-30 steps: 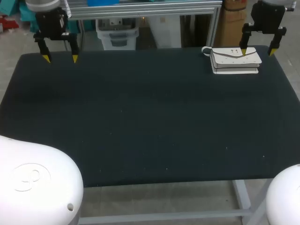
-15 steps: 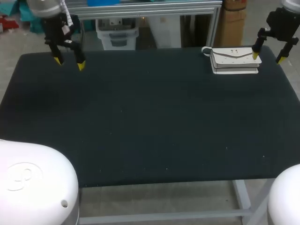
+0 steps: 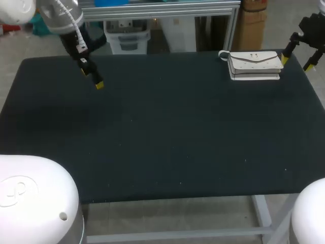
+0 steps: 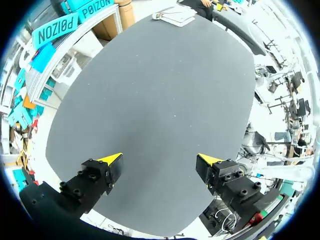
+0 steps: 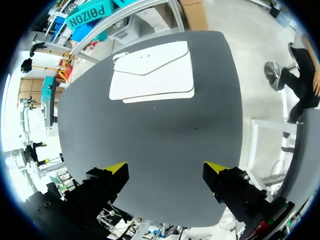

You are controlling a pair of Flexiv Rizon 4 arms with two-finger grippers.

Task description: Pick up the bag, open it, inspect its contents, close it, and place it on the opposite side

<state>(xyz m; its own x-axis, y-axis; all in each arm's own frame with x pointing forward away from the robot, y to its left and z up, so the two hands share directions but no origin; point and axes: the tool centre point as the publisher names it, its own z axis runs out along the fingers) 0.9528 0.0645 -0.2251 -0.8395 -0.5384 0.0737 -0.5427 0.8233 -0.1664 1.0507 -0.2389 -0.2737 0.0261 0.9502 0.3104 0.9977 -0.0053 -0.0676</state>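
The white flap bag [image 3: 255, 65] lies flat on the dark tabletop [image 3: 162, 132], at about two o'clock from the tabletop's middle in the head view and close to the far edge. Its flap is folded down and shut, and a small loop [image 3: 222, 53] sticks out of its nine o'clock end.

The right tool [image 3: 296, 62] hangs at the bag's three o'clock side, just beside that end and not touching it. Its two yellow-tipped fingers stand wide apart and have hold of nothing. In the right wrist view the bag [image 5: 152, 72] lies ahead of this tool [image 5: 167, 167], with a bare stretch of tabletop [image 5: 150, 135] between the fingertips and the bag's nearer long edge.

The left tool [image 3: 91, 79] hangs over the tabletop at about ten o'clock from its middle, well apart from the bag. In the left wrist view its own fingers [image 4: 162, 160] also stand wide open with only bare tabletop [image 4: 160, 100] between them. From there the bag [image 4: 172, 16] shows far ahead, by the tabletop's distant edge.
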